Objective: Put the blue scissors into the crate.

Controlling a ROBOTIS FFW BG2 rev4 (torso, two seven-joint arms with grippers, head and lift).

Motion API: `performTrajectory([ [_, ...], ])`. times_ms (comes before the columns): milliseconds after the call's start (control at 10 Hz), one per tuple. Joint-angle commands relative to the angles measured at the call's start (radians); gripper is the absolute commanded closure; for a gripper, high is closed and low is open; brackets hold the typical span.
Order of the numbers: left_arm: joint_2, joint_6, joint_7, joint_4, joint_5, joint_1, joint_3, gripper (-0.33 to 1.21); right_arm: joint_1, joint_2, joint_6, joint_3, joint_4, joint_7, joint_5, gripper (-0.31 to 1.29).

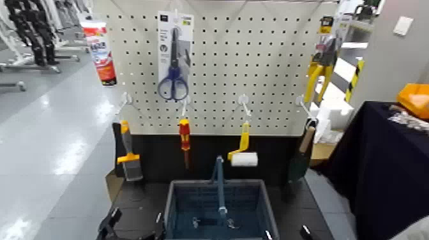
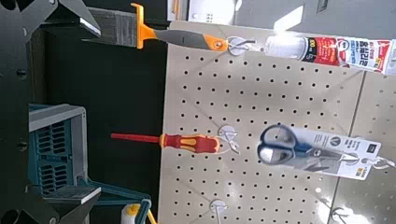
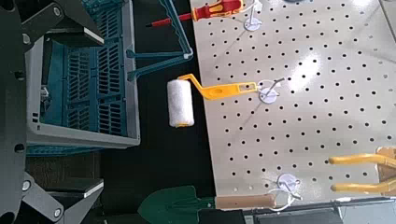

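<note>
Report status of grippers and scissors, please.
Left gripper and right gripper open, low near basket. Scissors hanging on board. Screwdriver hangs below, possibly in way.

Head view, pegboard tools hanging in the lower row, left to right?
Orange-handled scraper → red-and-yellow screwdriver → yellow-handled paint roller → wooden-handled green trowel
</note>
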Motion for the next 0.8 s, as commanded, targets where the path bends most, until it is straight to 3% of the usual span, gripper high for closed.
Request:
performTrajectory([
  [100, -0.003, 0.001, 0.001, 0.000, 0.002, 0.001, -0.003, 0.13, 0.000, 0.000, 0.000, 0.000, 0.000, 0.000, 0.000, 0.23],
  [400, -0.003, 0.016, -0.006, -0.002, 0.019, -0.010, -0.005, 0.13, 0.000, 0.000, 0.001, 0.002, 0.000, 0.000, 0.000, 0.23],
  [800, 0.021, 0.108, -0.104, -0.016, 0.077, -0.081, 0.017, 0.14, -0.002, 0.001, 0.004, 0.002, 0.002, 0.000, 0.000, 0.23],
])
